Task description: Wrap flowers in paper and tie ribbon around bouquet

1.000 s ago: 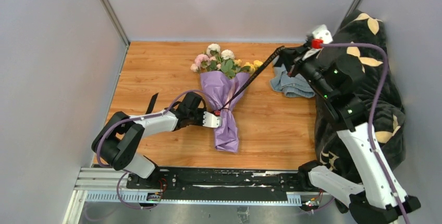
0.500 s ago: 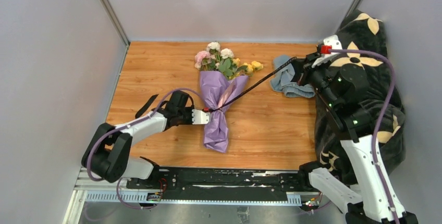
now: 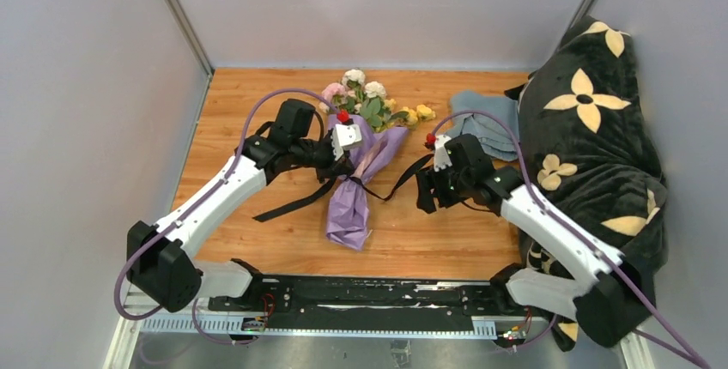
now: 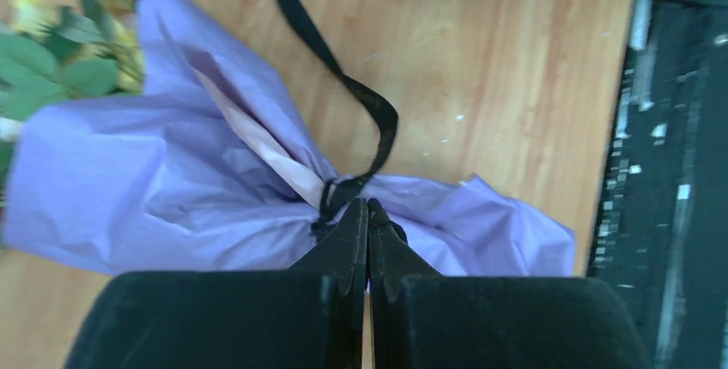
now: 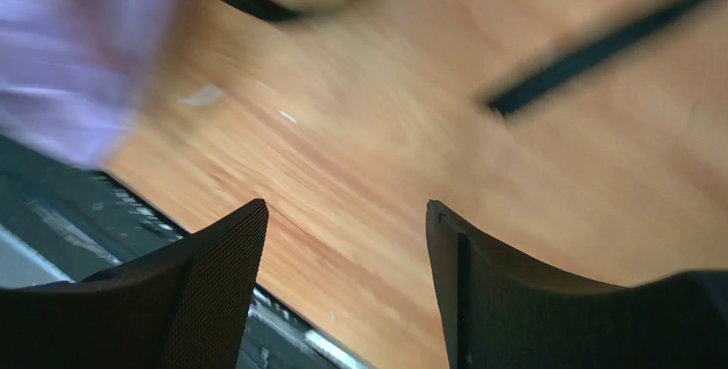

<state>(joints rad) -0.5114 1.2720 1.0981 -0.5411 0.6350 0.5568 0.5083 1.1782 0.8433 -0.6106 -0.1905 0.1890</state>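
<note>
So, ribbon's round the bouquet, one gripper pinched shut, the other gaping

Bouquet (image 3: 350, 197) lies mid-table (image 3: 464, 232), with the flowers (image 3: 369, 107) pointing at the far wall and the purple paper (image 4: 172, 180) coned round the stems. The black ribbon (image 4: 386, 120) cinches the cone at its narrow waist, and loose tails trail off to either side on the wood.

Left gripper (image 4: 367, 211) has its fingers pressed flat together, tips well above the knot. Can't tell if a bit of ribbon is pinched between them. Right gripper (image 5: 345, 210) is spread wide with only bare wood in the gap. A ribbon tail lies past its fingertips, not touching.

Top cam gives the layout: both arms bend in toward the bouquet, the left over the cone's upper part, the right just beside the right-hand tail. The fingertips are too small to read there, though. Left wrist cam shows the knot and the paper's pale pink inner face up close. Right wrist cam is smeared with blur.
</note>
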